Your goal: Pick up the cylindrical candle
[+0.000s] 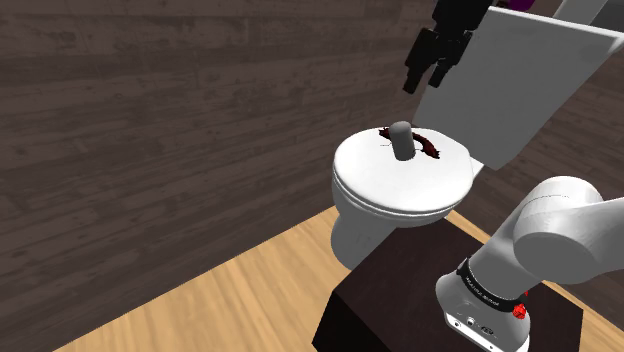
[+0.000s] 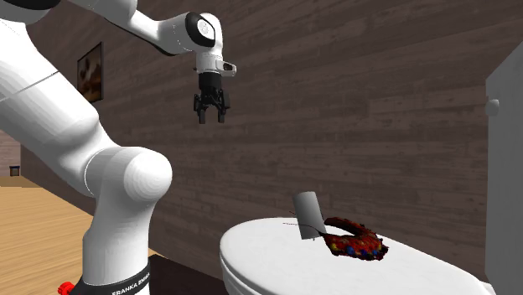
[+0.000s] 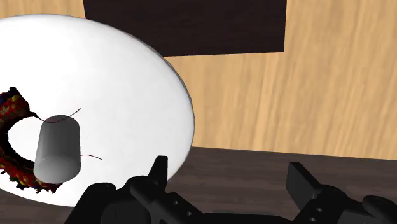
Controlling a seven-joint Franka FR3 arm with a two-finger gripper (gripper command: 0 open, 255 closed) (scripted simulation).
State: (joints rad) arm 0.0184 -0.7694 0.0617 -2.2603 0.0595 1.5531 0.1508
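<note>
One candle (image 1: 402,141) on white toilet lid (image 1: 385,188), plank walls (image 1: 150,120).

All three views are trained on the round white toilet lid (image 1: 400,190): shoulder from above, second exterior low and close, wrist looking down.

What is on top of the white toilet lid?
A grey candle stands there, with a dark red ring by it. The lid is shut, so whatever is underneath it is hidden.
</note>
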